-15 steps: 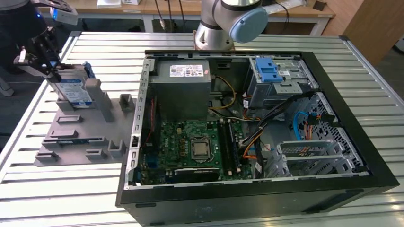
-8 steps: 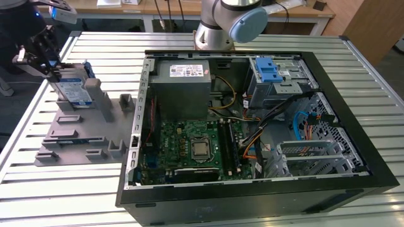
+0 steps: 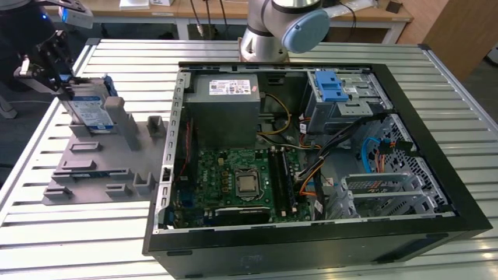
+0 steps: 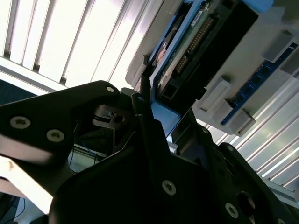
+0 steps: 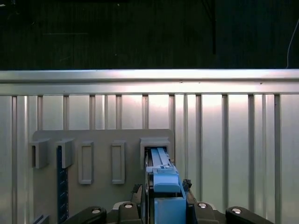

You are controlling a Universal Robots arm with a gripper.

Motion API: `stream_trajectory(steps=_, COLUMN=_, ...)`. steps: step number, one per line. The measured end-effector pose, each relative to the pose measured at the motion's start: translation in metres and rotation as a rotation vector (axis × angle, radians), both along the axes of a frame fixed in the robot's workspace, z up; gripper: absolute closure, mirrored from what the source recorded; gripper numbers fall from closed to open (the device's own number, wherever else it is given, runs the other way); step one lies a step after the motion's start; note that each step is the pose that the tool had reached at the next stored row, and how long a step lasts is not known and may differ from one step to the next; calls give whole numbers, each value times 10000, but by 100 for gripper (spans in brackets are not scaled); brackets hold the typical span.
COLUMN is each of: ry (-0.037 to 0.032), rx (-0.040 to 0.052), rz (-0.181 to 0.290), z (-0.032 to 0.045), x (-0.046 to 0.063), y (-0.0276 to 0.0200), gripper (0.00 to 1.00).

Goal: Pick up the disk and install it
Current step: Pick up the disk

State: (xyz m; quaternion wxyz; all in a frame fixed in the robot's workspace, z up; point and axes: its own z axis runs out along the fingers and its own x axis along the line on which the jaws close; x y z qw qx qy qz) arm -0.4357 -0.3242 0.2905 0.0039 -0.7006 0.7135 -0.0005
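Blue-framed disk [image 5: 166, 198] against grey fixture [image 5: 103, 139]

Robotics lab: slatted metal bench [image 3: 93, 245] with an opened computer case [image 3: 311, 254]

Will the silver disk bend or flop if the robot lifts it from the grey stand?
Probably not: the disk looks like a flat metal box, so it should stay stiff. It likely feels heavy for its size. Standing on edge in the grey stand, it could tip if nudged sideways.

Slatted alu table [image 3: 459, 116] carries open PC case [image 3: 311, 254] & grey fixture plate [image 3: 78, 182] beside it.
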Motion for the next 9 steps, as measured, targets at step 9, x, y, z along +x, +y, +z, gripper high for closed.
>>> stream_trajectory(steps=9, ry=-15, rx=1, rz=1, z=19, x=-1, y=16, gripper=64)
